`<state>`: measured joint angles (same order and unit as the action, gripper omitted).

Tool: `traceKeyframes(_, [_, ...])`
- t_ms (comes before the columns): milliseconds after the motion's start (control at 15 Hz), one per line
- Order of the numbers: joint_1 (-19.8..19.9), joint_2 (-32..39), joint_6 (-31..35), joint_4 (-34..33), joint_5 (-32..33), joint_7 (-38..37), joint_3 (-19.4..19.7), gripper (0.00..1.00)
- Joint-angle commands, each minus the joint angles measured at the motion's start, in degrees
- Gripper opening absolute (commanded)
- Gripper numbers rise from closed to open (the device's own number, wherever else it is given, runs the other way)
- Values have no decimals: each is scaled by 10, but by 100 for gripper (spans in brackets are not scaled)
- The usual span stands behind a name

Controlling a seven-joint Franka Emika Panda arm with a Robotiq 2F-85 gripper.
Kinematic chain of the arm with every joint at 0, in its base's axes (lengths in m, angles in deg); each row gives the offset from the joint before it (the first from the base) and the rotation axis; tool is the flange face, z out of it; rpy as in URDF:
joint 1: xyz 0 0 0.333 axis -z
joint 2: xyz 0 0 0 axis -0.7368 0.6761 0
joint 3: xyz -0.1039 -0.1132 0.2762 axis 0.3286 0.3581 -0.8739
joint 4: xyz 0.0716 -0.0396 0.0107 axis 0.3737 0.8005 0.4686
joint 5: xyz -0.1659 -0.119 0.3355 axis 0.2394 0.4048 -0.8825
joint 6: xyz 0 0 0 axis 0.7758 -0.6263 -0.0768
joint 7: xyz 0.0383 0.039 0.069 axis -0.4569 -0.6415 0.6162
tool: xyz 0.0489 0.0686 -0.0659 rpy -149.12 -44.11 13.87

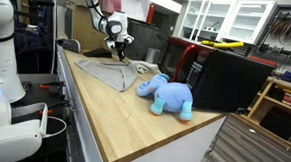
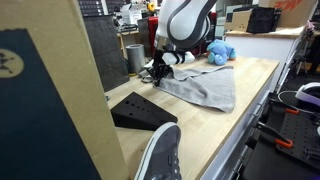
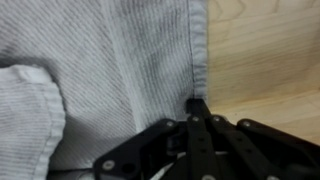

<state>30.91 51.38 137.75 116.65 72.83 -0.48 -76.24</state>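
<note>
A grey cloth (image 3: pixel 110 60) lay spread flat on the pale wooden surface (image 1: pixel 113 119), its stitched hem running along the bare wood in the wrist view. The pincer (image 3: pixel 197 105) stood right at that hem with its fingertips pressed together, closed on the cloth's edge. The cloth stretched away from the tips, with a folded-over flap lying to one side.

In both exterior views the pincer (image 1: pixel 117 51) (image 2: pixel 155 72) was down at the surface, at one corner of the cloth (image 1: pixel 106 71) (image 2: pixel 205 88), and the rest of the fabric fanned out from it across the wood.

A blue plush elephant (image 1: pixel 168 95) (image 2: pixel 220 50) lay just beyond the far edge of the cloth, close to it, though whether it touched the cloth could not be told. Behind the toy stood a black box (image 1: pixel 231 80).

In an exterior view a black wedge (image 2: pixel 140 110) rested on the surface (image 2: pixel 190 125) apart from the cloth, and a metal cup (image 2: pixel 135 57) stood behind the pincer. A grey shoe (image 2: pixel 160 155) filled the foreground.
</note>
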Motion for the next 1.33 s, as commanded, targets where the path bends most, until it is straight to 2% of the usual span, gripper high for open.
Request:
traceKeyframes(0, [-13,12,11,-9,19,-22,22,0])
traceKeyframes(200, [-11,11,1,-8,11,-17,16,0])
traceKeyframes(1000, [2,9,-61,-10,-66,11,-77,0])
traceKeyframes(1267, [22,0,-104,-28,-125,40,-121,0])
